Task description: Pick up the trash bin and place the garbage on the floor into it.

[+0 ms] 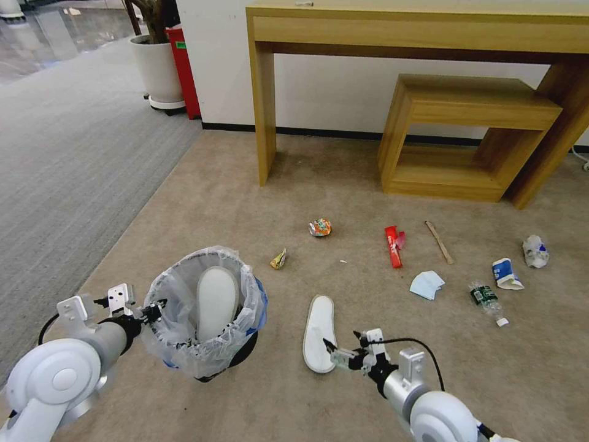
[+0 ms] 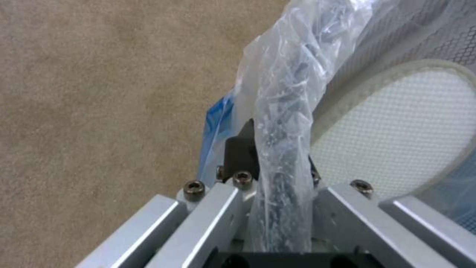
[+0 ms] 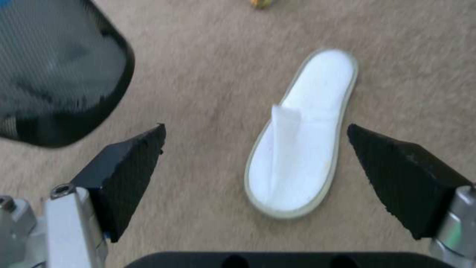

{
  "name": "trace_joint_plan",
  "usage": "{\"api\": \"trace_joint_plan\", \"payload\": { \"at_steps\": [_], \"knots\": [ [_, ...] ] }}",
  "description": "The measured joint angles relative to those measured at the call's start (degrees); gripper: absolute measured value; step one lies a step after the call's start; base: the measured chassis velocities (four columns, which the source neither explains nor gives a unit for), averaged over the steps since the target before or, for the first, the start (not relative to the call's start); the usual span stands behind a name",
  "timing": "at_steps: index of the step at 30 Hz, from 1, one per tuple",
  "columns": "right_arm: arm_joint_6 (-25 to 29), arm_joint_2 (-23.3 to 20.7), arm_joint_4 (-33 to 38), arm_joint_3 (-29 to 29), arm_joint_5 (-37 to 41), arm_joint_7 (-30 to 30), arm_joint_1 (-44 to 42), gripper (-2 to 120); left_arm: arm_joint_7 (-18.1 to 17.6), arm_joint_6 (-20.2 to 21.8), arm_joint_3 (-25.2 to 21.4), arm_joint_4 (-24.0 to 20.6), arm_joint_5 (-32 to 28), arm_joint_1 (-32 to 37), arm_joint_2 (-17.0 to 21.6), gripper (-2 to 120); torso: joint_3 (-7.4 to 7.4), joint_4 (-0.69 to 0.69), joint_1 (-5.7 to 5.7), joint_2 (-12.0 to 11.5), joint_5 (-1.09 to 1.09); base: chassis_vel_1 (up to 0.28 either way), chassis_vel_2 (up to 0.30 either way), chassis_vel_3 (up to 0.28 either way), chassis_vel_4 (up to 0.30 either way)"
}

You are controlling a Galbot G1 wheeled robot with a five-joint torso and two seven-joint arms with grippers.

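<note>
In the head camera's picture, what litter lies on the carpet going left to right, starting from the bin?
Trash bin → yellow wrapper → crushed can → red wrapper → blue mask → plastic bottle → crumpled cup.

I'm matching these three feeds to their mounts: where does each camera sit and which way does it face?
Head view: on the head, looking forward and down at the floor, litter and both arms.
Left wrist view: on the left wrist; left gripper clamps the trash bin rim.
Right wrist view: on the right wrist, looking down; open right gripper above a slipper.
Shared: slipper, bin.

slipper in bin, 2nd slipper on floor to bin's right
</note>
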Motion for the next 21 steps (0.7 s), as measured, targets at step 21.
{"api": "trace_joint_plan", "payload": {
  "at_steps": [21],
  "knots": [
    [2.22, 0.94, -4.95, -9.77, -0.94, -0.90, 5.41, 90, 0.92, -0.09, 0.52, 0.18, 1.49, 0.28, -1.63, 1, 0.00, 0.00, 0.00, 0.00, 0.00, 0.000, 0.000, 0.000, 0.000]
  ]
}}
